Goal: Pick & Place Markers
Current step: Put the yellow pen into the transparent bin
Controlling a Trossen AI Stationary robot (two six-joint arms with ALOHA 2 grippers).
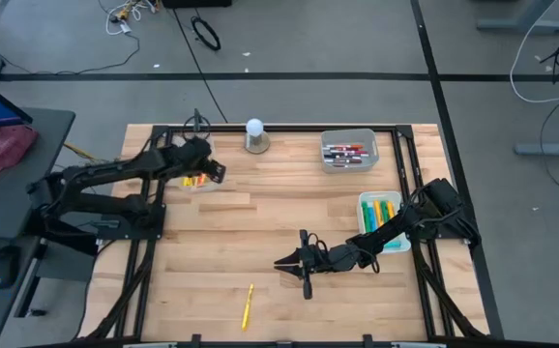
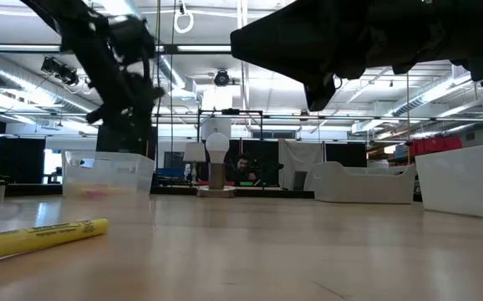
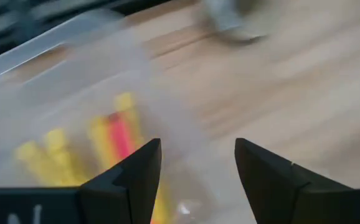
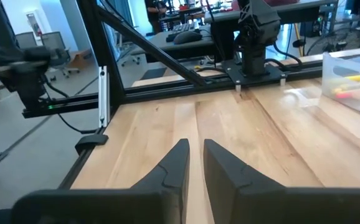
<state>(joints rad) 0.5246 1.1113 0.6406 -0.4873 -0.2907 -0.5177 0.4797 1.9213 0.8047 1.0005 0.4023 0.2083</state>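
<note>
**Left end effector over clear bin, fingers apart**

The left end effector [image 1: 212,172] is hovering over the clear plastic bin [image 1: 200,181], fingers spread and empty. Yellow and pink markers [image 3: 108,146] are lying inside that bin. The right end effector [image 1: 299,261] is waiting well away from the bin, fingers nearly together, empty. One yellow marker [image 1: 247,305] is lying on the wooden tabletop [image 1: 260,213], farther still from the bin.

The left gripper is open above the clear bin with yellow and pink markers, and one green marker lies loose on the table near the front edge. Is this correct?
Not quite: the loose marker is yellow, as the high view shows. The rest holds: the left gripper is open above the clear bin.
</note>
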